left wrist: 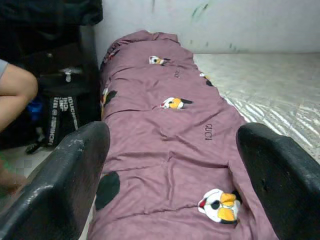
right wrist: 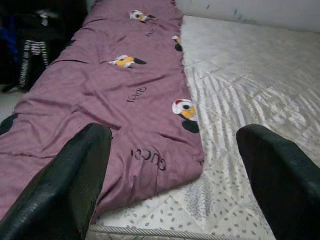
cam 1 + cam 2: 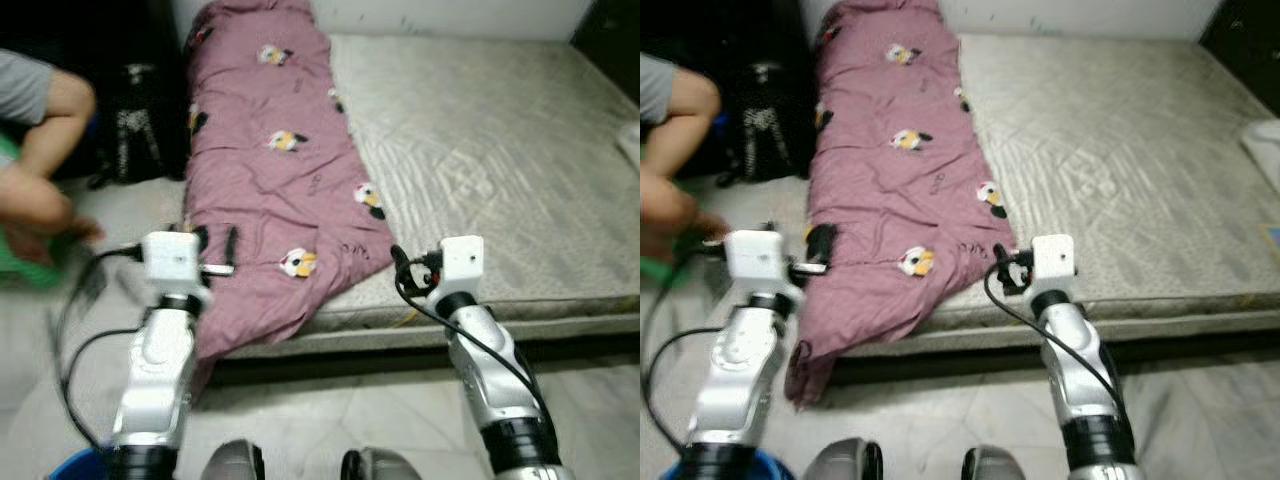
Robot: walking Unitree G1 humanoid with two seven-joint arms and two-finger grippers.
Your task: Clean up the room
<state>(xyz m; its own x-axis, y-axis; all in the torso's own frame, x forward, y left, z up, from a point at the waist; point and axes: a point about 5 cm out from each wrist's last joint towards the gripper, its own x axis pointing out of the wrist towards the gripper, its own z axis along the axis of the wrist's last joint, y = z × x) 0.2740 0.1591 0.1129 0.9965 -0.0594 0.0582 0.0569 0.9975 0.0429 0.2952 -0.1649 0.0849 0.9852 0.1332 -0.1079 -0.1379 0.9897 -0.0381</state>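
Note:
A mauve blanket printed with cartoon birds lies lengthwise along the left side of a grey quilted mattress. Its near end droops over the mattress's front edge. My left gripper is open, held over the blanket's near left part, with nothing between its black fingers. My right gripper is also open and holds nothing. It hovers at the mattress's front edge, by the blanket's near right corner. Both silver arms reach forward from the bottom of the eye views.
A person sits at the left, with bare legs close to my left arm. A black backpack leans beside the bed. A blue bucket rim sits on the tiled floor at bottom left. A white object lies at the mattress's right edge.

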